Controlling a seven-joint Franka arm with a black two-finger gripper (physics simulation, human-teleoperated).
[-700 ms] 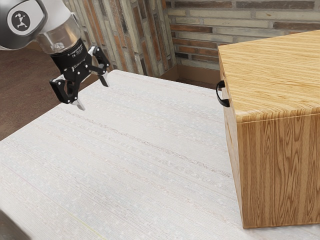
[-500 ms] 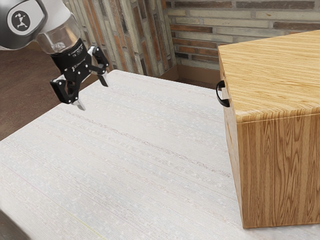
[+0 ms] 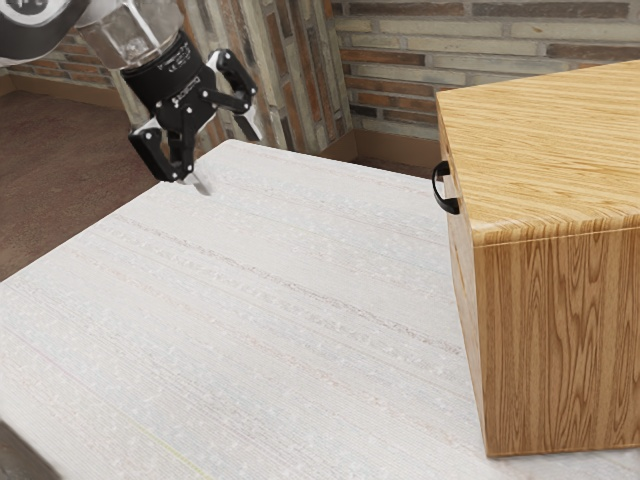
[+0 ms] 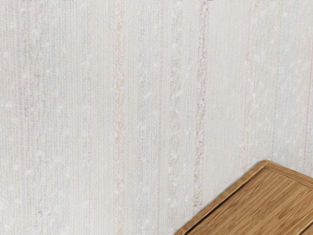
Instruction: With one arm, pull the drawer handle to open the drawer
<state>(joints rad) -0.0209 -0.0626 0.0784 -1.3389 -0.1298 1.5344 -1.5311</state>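
Note:
A wooden cabinet (image 3: 545, 250) stands on the whitish table (image 3: 280, 330) at the exterior view's right. Its black drawer handle (image 3: 443, 189) sticks out from the front face, which is turned away from the camera. My black gripper (image 3: 225, 158) hangs open and empty above the table's far left corner, well away from the handle. In the wrist view a corner of the cabinet (image 4: 259, 205) lies on the table (image 4: 122, 107).
A brick wall (image 3: 420, 50) rises behind the table. Brown floor (image 3: 50, 190) lies beyond the table's left edge in the exterior view. Bare tabletop stretches between my gripper and the cabinet.
My hand has risen and moved toward the exterior view's right, nearer the cabinet. The fingers stay open. The cabinet and handle have not moved.

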